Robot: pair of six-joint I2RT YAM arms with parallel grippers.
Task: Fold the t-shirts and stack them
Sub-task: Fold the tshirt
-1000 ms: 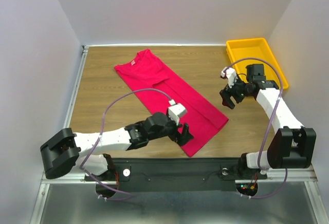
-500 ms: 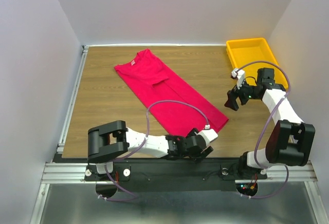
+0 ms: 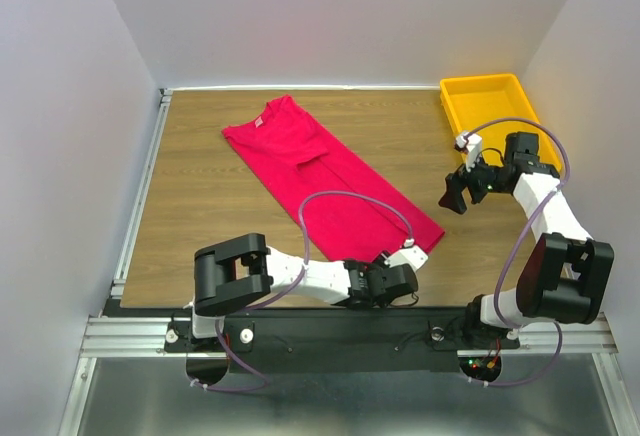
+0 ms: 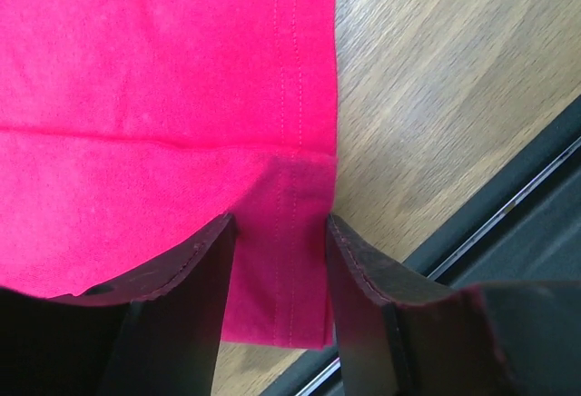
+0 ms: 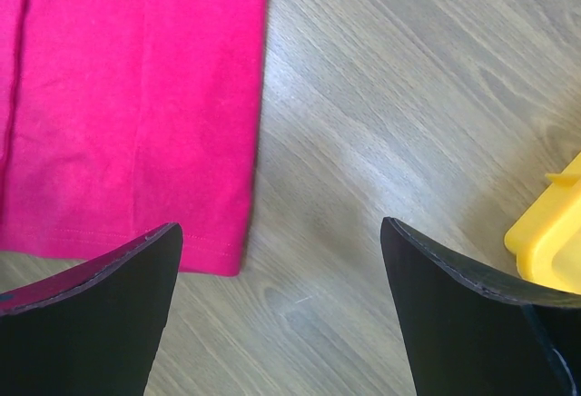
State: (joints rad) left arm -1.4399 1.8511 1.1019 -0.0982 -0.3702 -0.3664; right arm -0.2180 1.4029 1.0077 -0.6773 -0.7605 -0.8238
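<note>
The red t-shirt [image 3: 330, 171] lies flat as a long diagonal strip on the wooden table, neck at the far left, hem at the near right. My left gripper [image 3: 385, 281] is low at the near hem corner. In the left wrist view its jaws [image 4: 279, 223] stand partly closed, one on each side of the t-shirt's [image 4: 163, 69] stitched hem corner, and the cloth fills the gap between them. My right gripper [image 3: 452, 196] hangs wide open over bare wood to the right of the shirt. In the right wrist view, that gripper [image 5: 281, 228] holds nothing and the t-shirt's hem corner [image 5: 136, 96] lies by its left finger.
A yellow plastic tray [image 3: 497, 86] stands at the far right corner; its corner also shows in the right wrist view as a yellow edge [image 5: 549, 232]. The table's black front rail [image 4: 508, 196] runs right beside the left gripper.
My left arm swung down and to the right onto the near hem corner, and its jaws have narrowed around the cloth. The right gripper shifted slightly right and opened a little wider.
</note>
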